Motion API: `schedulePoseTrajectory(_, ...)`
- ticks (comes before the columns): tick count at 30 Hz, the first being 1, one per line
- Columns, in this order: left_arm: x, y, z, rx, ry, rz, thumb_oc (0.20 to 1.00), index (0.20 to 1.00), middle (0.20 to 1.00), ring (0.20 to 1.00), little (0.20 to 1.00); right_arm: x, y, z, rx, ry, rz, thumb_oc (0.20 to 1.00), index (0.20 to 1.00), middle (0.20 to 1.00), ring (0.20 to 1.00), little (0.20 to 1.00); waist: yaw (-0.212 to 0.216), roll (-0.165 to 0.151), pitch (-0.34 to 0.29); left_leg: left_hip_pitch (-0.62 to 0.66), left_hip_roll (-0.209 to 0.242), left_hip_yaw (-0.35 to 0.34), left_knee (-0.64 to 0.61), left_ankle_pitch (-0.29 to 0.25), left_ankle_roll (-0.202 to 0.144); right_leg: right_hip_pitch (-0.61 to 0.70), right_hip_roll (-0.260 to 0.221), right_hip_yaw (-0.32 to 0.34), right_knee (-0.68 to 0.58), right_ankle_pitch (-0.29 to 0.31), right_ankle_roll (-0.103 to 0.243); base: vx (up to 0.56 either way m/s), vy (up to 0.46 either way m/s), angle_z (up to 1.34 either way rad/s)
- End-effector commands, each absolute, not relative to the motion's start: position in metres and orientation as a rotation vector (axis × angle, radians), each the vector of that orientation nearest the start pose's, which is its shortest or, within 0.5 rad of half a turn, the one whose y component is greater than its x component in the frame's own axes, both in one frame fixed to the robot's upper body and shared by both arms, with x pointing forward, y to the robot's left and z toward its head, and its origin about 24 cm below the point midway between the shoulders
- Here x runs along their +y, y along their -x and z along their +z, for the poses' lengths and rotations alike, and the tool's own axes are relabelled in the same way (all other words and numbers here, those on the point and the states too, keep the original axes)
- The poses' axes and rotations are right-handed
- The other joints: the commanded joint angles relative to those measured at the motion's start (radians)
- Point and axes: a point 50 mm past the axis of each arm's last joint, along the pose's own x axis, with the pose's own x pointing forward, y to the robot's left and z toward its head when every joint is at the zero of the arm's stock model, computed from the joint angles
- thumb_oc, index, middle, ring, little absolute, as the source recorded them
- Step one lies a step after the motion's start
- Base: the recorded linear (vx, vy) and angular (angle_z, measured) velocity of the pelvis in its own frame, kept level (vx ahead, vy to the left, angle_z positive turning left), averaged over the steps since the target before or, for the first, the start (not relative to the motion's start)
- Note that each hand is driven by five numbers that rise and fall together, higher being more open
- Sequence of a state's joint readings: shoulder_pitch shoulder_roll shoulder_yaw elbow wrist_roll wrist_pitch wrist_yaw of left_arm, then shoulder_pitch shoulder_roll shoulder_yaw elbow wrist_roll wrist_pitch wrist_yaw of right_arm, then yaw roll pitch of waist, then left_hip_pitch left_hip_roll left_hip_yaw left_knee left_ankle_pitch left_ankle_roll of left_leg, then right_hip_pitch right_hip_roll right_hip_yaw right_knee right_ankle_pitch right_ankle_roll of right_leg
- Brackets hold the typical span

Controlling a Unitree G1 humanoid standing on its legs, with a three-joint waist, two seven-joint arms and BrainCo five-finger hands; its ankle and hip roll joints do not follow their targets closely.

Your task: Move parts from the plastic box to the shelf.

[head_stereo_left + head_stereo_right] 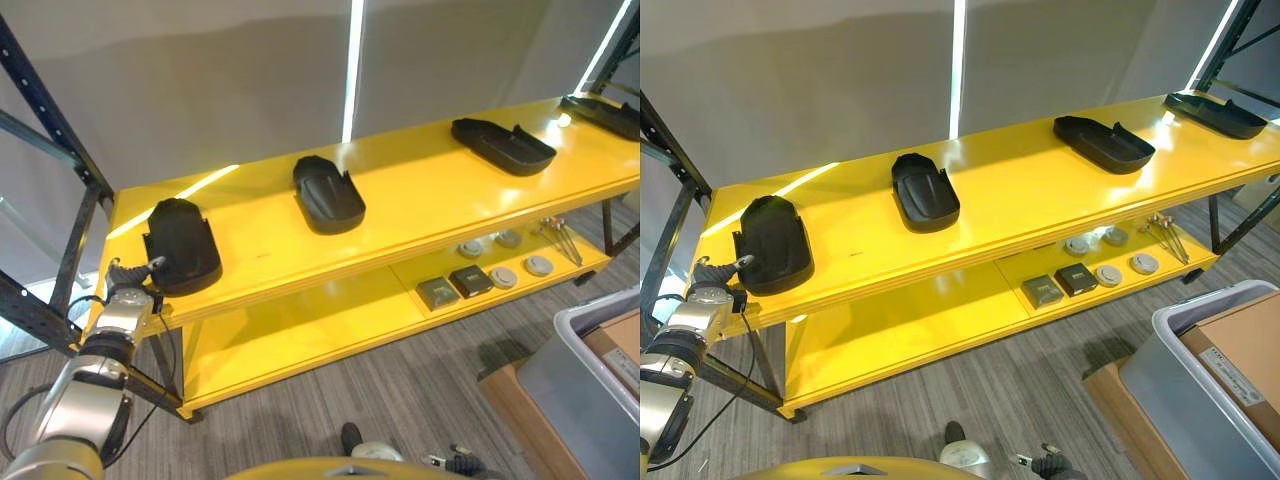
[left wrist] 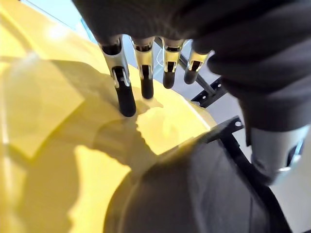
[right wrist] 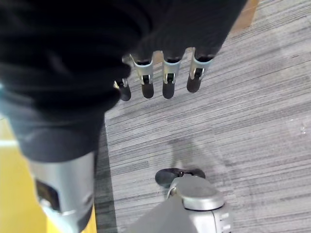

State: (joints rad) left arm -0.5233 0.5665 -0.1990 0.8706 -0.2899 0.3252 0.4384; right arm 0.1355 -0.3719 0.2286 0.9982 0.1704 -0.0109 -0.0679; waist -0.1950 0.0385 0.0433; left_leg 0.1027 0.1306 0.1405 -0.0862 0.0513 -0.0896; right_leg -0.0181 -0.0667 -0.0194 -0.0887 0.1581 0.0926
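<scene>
Several black moulded parts lie spaced along the yellow top shelf (image 1: 420,215): one at the left end (image 1: 181,245), one mid-left (image 1: 328,194), one further right (image 1: 503,145) and one at the far right (image 1: 606,114). My left hand (image 1: 134,272) is at the shelf's left end, right beside the leftmost part (image 2: 194,194). Its fingers (image 2: 125,94) stretch straight over the bare yellow board, curled round nothing. The grey plastic box (image 1: 1185,375) stands at the lower right with a brown cardboard piece in it. My right hand (image 3: 165,82) hangs over the carpet, fingers relaxed and empty.
The lower yellow shelf (image 1: 300,320) carries two dark square boxes (image 1: 455,287), several round discs (image 1: 520,265) and some thin metal pieces (image 1: 560,238). Black steel uprights (image 1: 60,130) frame the rack's left end. Grey carpet lies in front of the rack.
</scene>
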Motion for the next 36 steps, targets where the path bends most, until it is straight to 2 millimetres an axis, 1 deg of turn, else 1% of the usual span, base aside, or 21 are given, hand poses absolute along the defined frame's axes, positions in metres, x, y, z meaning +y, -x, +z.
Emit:
schedulePoseTrajectory(1,0.320,-0.332,0.068,0.412,-0.489,0.685,1.000,1.000,1.000,1.000,1.000,-0.268,-0.092,-0.138,1.039,0.297,-0.096,1.000,1.000,1.000,1.000,1.000,-0.008,0.004,0.003,-0.010,-0.014,0.054,-0.001,-0.023,0.038,0.055,-0.008,-0.022,0.005,-0.101,0.039,0.00,0.000,0.00)
schedulePoseTrajectory(4,0.318,-0.335,0.073,0.351,-0.439,0.677,1.000,1.000,1.000,1.000,1.000,-0.260,-0.095,-0.137,1.017,0.219,-0.042,1.000,1.000,1.000,1.000,1.000,-0.011,0.003,0.005,-0.008,-0.015,0.054,-0.001,-0.024,0.039,0.058,-0.010,-0.025,0.004,-0.101,0.039,0.00,0.000,0.00)
schedulePoseTrajectory(6,0.316,-0.338,0.079,0.310,-0.423,0.670,1.000,1.000,1.000,1.000,1.000,-0.259,-0.095,-0.137,1.011,0.201,-0.028,1.000,1.000,1.000,1.000,1.000,-0.010,0.002,0.005,-0.007,-0.016,0.053,-0.001,-0.024,0.038,0.059,-0.010,-0.026,0.003,-0.101,0.040,0.00,0.000,0.00)
schedulePoseTrajectory(10,0.308,-0.346,0.104,0.167,-0.423,0.621,1.000,1.000,1.000,1.000,1.000,-0.262,-0.093,-0.136,0.994,0.170,-0.024,1.000,1.000,1.000,1.000,1.000,0.002,0.001,0.003,-0.003,-0.016,0.051,-0.001,-0.024,0.037,0.065,-0.011,-0.035,0.001,-0.100,0.041,0.00,0.000,0.00)
schedulePoseTrajectory(12,0.303,-0.347,0.113,0.116,-0.421,0.596,1.000,1.000,1.000,1.000,1.000,-0.262,-0.094,-0.135,0.988,0.148,-0.016,1.000,1.000,1.000,1.000,1.000,0.011,0.000,0.004,-0.004,-0.016,0.047,-0.001,-0.023,0.037,0.066,-0.012,-0.039,0.001,-0.100,0.041,0.00,0.000,0.00)
schedulePoseTrajectory(13,0.299,-0.345,0.121,0.069,-0.442,0.567,1.000,1.000,1.000,1.000,1.000,-0.261,-0.094,-0.135,0.984,0.138,-0.013,1.000,1.000,1.000,1.000,1.000,0.021,-0.001,0.005,-0.004,-0.015,0.043,-0.001,-0.022,0.036,0.067,-0.013,-0.044,0.001,-0.100,0.040,0.00,0.000,0.00)
schedulePoseTrajectory(23,0.296,-0.330,0.133,-0.057,-0.467,0.495,1.000,1.000,1.000,1.000,1.000,-0.257,-0.088,-0.136,0.985,0.108,-0.039,1.000,1.000,1.000,1.000,1.000,0.056,-0.008,0.006,-0.008,-0.016,0.024,-0.001,-0.021,0.037,0.073,-0.016,-0.065,0.001,-0.102,0.041,0.00,0.002,0.03)
schedulePoseTrajectory(24,0.294,-0.327,0.137,-0.083,-0.468,0.480,1.000,1.000,1.000,1.000,1.000,-0.256,-0.089,-0.136,0.983,0.105,-0.044,1.000,1.000,1.000,1.000,1.000,0.063,-0.009,0.006,-0.011,-0.016,0.021,-0.001,-0.020,0.037,0.073,-0.017,-0.069,0.001,-0.102,0.041,-0.01,0.009,0.05)
schedulePoseTrajectory(28,0.290,-0.322,0.140,-0.124,-0.459,0.454,1.000,1.000,1.000,1.000,1.000,-0.254,-0.087,-0.136,0.980,0.096,-0.052,1.000,1.000,1.000,1.000,1.000,0.073,-0.011,0.005,-0.013,-0.017,0.015,-0.001,-0.021,0.038,0.074,-0.019,-0.074,0.001,-0.103,0.041,0.00,0.005,0.06)
schedulePoseTrajectory(29,0.285,-0.318,0.140,-0.149,-0.436,0.428,1.000,1.000,1.000,1.000,1.000,-0.252,-0.086,-0.137,0.980,0.090,-0.055,1.000,1.000,1.000,1.000,1.000,0.081,-0.012,0.007,-0.014,-0.018,0.010,-0.001,-0.020,0.038,0.075,-0.020,-0.078,0.001,-0.103,0.041,0.00,0.006,0.14)
schedulePoseTrajectory(32,0.280,-0.313,0.140,-0.165,-0.412,0.405,1.000,1.000,1.000,1.000,1.000,-0.250,-0.086,-0.138,0.980,0.085,-0.059,1.000,1.000,1.000,1.000,1.000,0.089,-0.012,0.009,-0.016,-0.019,0.004,-0.001,-0.020,0.038,0.076,-0.020,-0.082,0.001,-0.103,0.041,0.00,0.004,0.10)
schedulePoseTrajectory(33,0.276,-0.307,0.136,-0.156,-0.368,0.368,1.000,1.000,1.000,1.000,1.000,-0.248,-0.085,-0.138,0.977,0.079,-0.069,1.000,1.000,1.000,1.000,1.000,0.099,-0.012,0.011,-0.018,-0.019,-0.001,-0.001,-0.020,0.038,0.077,-0.021,-0.087,0.001,-0.103,0.040,0.00,0.005,0.03)
schedulePoseTrajectory(36,0.272,-0.299,0.131,-0.165,-0.357,0.342,1.000,1.000,1.000,1.000,1.000,-0.248,-0.084,-0.138,0.974,0.070,-0.080,1.000,1.000,1.000,1.000,1.000,0.111,-0.013,0.014,-0.021,-0.019,-0.008,-0.001,-0.019,0.037,0.078,-0.022,-0.092,0.001,-0.104,0.038,0.00,0.001,0.01)
